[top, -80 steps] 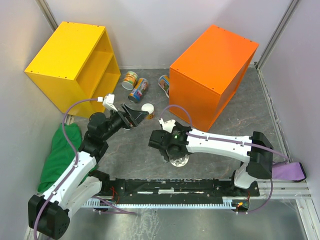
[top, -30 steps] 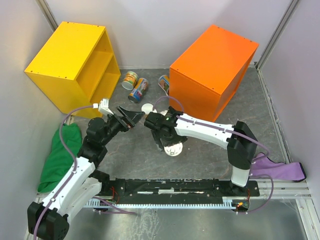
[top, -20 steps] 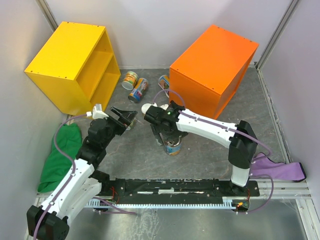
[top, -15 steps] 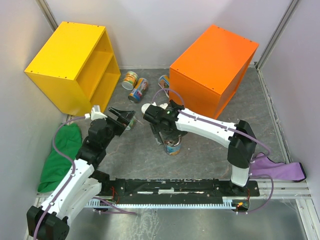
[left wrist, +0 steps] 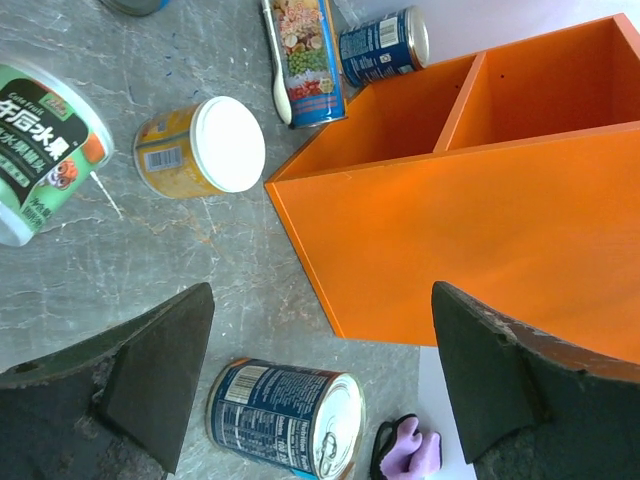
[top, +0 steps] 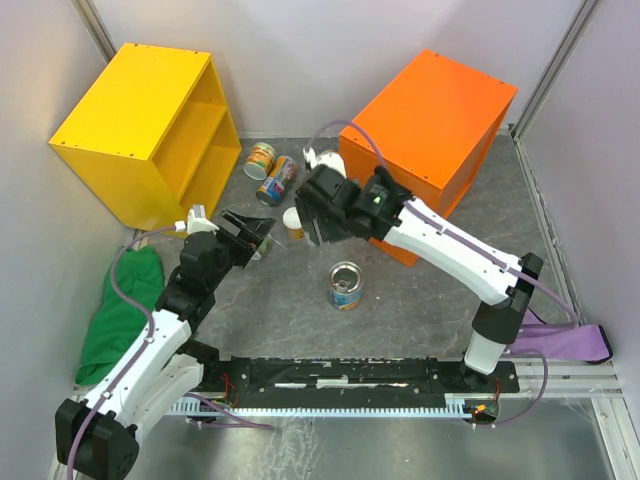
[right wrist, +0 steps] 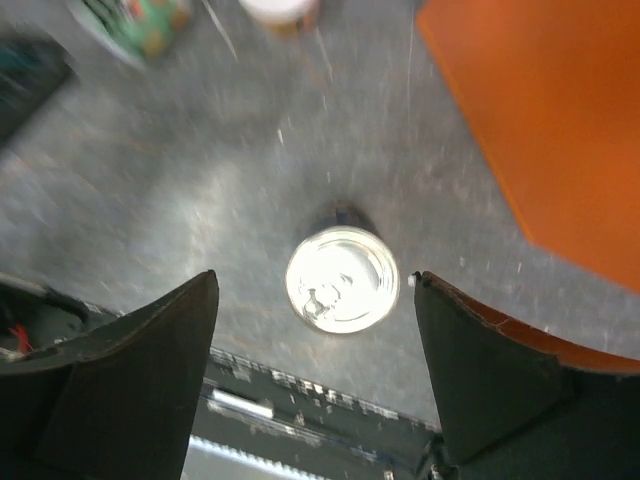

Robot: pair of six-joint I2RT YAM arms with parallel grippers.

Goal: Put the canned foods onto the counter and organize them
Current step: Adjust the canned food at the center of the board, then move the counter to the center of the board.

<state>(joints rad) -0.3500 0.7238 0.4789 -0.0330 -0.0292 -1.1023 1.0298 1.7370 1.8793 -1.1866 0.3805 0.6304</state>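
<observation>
Grey stone bench [top: 420,325], with a big orange cabinet [top: 430,140] at the far right and a yellow cabinet [top: 140,130] at the far left. I can see no can on the orange cabinet yet, so the job looks like it is only just starting

What could go wrong: the right gripper [right wrist: 315,278] is wide open and holds nothing. The blue tin [right wrist: 340,281] stands straight up on the bench right under it, well below. The tin is wide, so there looks to be little room to spare on each side. If the gripper comes down a bit off, a finger could hit the shiny top and tip the tin, and then it could roll away. The orange cabinet is near the tin too, so a finger might bump its corner

The left gripper [left wrist: 321,290] is also wide open and empty. A green can [left wrist: 45,150] and a yellow can [left wrist: 200,145] with a white lid are off to one side of it, not between its fingers. The two arms are close, so they could knock each other if both go for the middle
</observation>
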